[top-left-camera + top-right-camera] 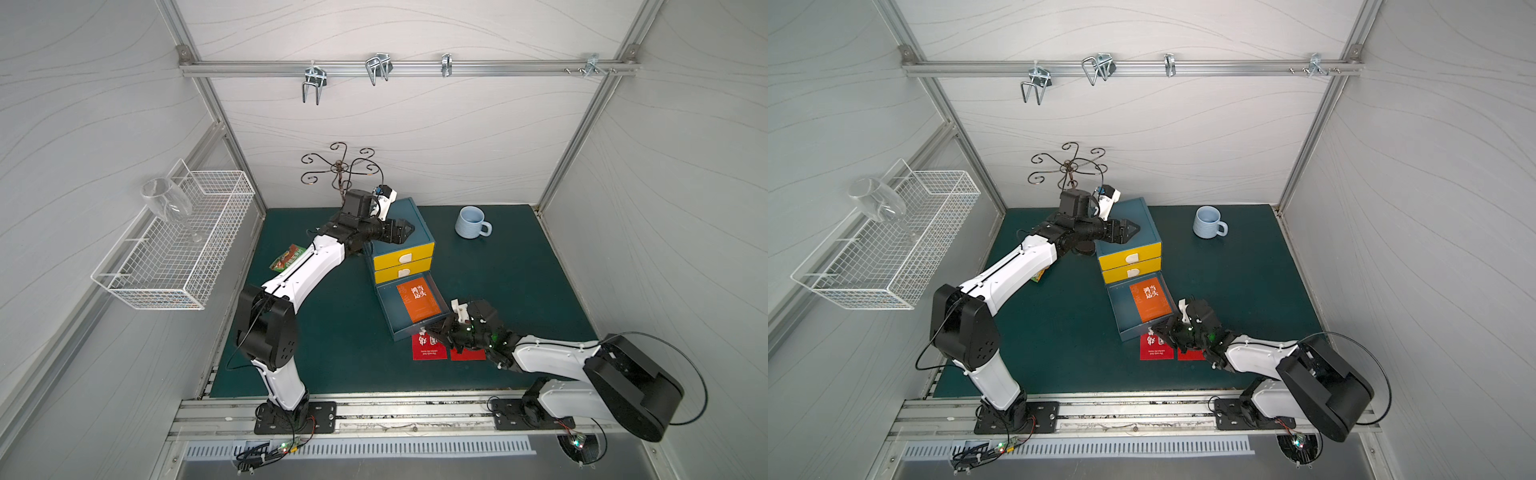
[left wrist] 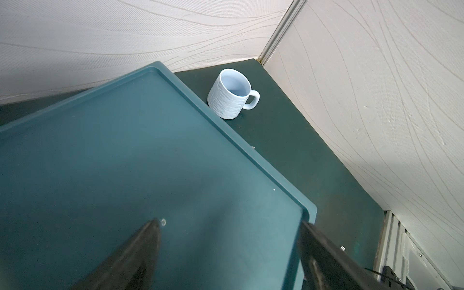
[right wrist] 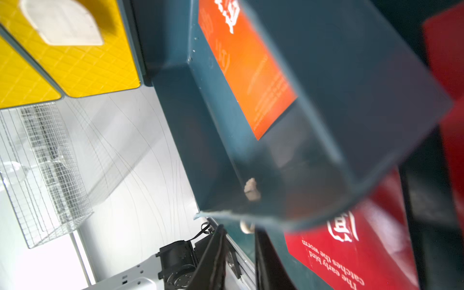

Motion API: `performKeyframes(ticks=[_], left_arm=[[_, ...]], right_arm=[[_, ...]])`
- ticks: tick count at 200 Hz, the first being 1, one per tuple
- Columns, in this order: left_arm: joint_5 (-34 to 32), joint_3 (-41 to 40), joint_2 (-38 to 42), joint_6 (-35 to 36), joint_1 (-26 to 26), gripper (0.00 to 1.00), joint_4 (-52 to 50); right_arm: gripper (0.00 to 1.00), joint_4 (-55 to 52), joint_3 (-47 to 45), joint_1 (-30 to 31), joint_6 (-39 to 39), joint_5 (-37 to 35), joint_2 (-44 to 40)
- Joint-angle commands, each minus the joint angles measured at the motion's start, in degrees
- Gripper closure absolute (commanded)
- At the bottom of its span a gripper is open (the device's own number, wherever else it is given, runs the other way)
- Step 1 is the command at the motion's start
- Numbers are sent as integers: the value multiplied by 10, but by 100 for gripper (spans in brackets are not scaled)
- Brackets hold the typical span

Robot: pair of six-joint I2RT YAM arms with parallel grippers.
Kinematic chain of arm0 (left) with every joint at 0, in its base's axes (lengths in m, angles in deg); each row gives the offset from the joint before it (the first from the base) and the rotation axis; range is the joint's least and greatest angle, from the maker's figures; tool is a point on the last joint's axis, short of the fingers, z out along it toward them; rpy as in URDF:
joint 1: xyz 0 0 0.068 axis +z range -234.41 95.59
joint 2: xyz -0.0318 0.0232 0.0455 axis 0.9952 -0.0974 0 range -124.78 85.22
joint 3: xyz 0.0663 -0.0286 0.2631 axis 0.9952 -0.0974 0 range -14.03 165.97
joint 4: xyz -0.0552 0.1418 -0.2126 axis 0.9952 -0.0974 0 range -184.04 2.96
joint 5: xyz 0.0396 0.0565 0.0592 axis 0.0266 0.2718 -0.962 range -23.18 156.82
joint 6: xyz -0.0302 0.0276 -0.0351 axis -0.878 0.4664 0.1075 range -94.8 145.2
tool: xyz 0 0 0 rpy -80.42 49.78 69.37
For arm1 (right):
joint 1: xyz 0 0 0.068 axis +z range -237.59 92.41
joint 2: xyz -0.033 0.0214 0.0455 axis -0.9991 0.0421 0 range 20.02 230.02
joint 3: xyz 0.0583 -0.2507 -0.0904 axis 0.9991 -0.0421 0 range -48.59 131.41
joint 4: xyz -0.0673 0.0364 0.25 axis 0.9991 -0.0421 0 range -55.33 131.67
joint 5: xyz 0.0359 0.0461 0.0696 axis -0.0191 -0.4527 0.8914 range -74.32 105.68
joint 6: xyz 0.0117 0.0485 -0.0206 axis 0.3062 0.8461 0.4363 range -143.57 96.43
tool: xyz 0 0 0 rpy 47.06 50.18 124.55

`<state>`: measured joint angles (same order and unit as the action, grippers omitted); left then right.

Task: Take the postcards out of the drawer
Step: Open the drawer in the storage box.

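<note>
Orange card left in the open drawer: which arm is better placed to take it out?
Right. The right gripper hangs at the drawer's front corner, close to the orange postcard; the left gripper is over the cabinet top, farther back.

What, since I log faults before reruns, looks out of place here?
The wine glass leans tilted in the wire basket, bowl poking over its rim, not upright. A small pale scrap lies in a corner of the open drawer.
</note>
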<state>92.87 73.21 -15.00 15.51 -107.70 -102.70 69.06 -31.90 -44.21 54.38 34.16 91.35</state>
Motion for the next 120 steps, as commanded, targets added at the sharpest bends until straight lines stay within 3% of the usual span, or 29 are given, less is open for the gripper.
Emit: performKeyframes(ticks=[1,56,86,120], left_arm=[[2,-8,-31,-26,3,8,-106],[-21,33,-7,-28,3,8,-120],[-44,56,31,-42,3,8,-132],[-70,16,103,-92,-2,8,-138]], right_arm=[[69,-55,18,-5,-23,-14,-28],[54,-178,73,-6,-93,-12,-87],[53,-323,138,-19,-172,-19,-140],[56,-457,218,-89,-293,6,-131]])
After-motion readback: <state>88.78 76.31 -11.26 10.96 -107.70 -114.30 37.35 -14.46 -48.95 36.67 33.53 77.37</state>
